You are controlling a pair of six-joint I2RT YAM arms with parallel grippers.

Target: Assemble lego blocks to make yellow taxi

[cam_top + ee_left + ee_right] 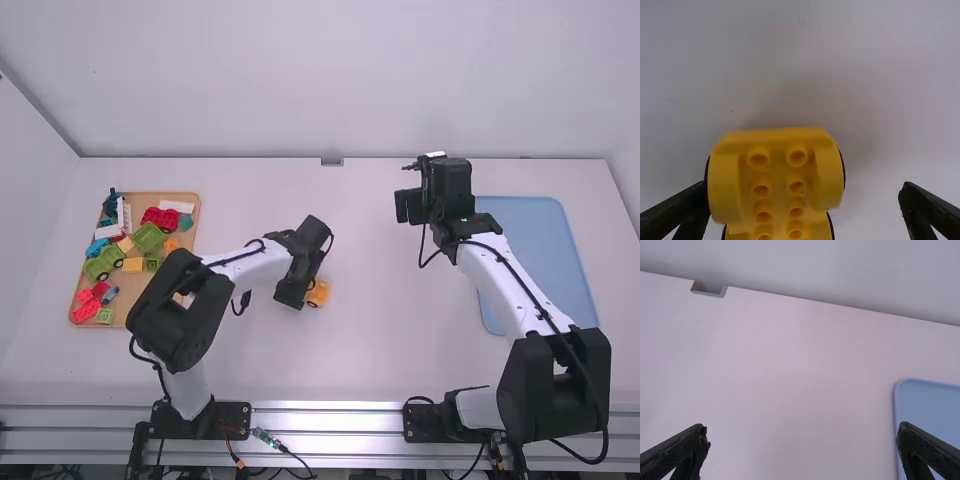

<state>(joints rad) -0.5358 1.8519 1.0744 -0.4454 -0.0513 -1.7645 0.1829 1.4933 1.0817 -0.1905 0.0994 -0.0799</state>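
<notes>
My left gripper (pixel 302 292) is low over the middle of the table, beside a yellow wheeled lego car base (pixel 318 293). In the left wrist view the studded yellow car base (pixel 777 182) lies between the open fingers of the left gripper (pixel 805 210), close to one finger and well apart from the other. My right gripper (pixel 408 206) is held above the table at the right of the middle. The right wrist view has the right gripper (pixel 802 450) open with nothing between its fingers.
A wooden tray (pixel 190 240) at the left holds several coloured blocks, among them a yellow block (pixel 133 265), green vehicle pieces (pixel 149 238) and a red piece (pixel 160 219). A blue tray (pixel 535 240) lies at the right, partly under the right arm.
</notes>
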